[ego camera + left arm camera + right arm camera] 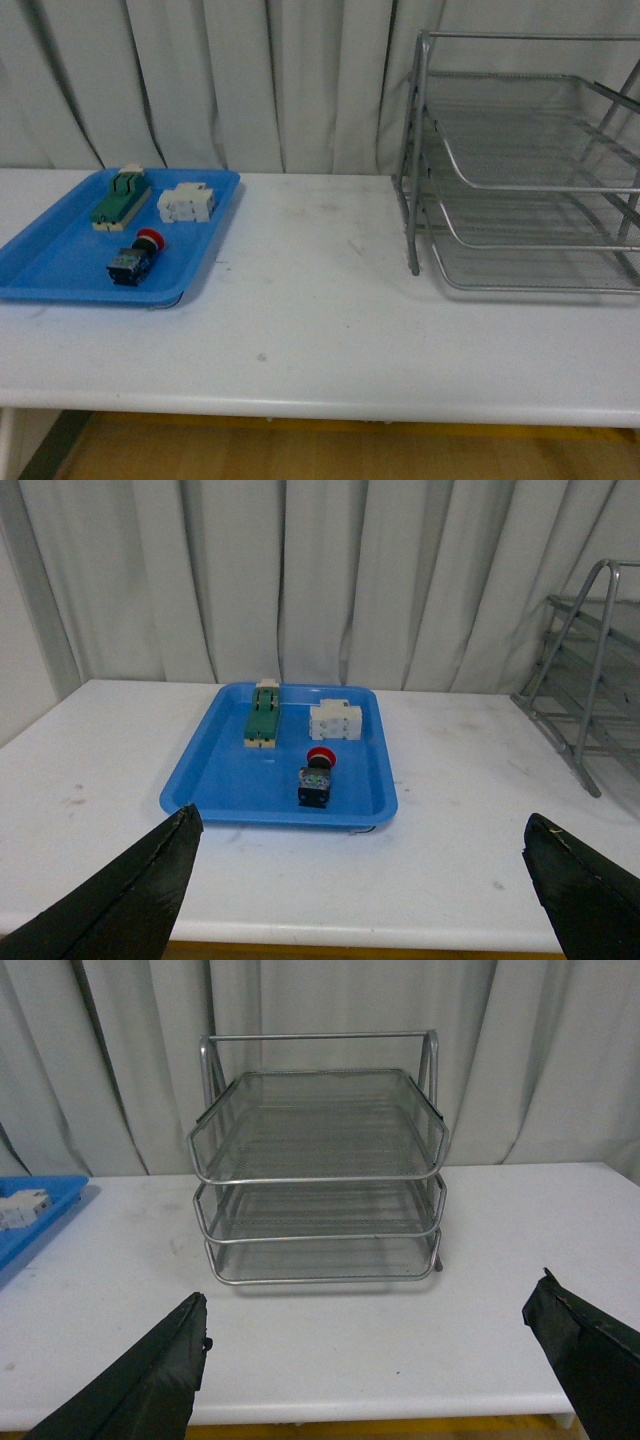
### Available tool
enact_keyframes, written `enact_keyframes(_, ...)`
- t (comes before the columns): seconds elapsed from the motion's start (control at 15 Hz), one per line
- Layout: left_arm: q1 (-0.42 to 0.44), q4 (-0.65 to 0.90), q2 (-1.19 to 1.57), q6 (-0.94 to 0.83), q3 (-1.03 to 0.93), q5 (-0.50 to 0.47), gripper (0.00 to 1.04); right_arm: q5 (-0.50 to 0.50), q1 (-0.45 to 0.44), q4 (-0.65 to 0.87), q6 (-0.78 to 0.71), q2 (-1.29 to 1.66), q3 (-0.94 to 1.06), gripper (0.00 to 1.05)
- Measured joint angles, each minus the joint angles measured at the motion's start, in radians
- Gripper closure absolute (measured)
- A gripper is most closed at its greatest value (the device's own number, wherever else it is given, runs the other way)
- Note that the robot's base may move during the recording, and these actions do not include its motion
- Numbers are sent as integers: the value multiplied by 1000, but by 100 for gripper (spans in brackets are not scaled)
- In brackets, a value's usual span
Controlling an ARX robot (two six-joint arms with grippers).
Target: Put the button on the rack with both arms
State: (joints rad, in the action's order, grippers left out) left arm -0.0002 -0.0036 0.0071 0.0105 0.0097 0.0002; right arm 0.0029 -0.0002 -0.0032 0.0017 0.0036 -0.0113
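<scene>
bare table (pixel 320 300) between blue tray (pixel 60 262), rack (pixel 540 187)

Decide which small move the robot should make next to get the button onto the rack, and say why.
Probably move the left gripper toward the button: it lies untouched in the blue tray, directly ahead of that open gripper, while the rack sits before the right gripper.
</scene>
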Motion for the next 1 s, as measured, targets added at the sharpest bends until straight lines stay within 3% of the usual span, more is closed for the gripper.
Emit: enact_keyframes(1.0, 0, 0, 0, 0, 0, 0, 7, 0, 0, 0, 0, 0, 0, 6)
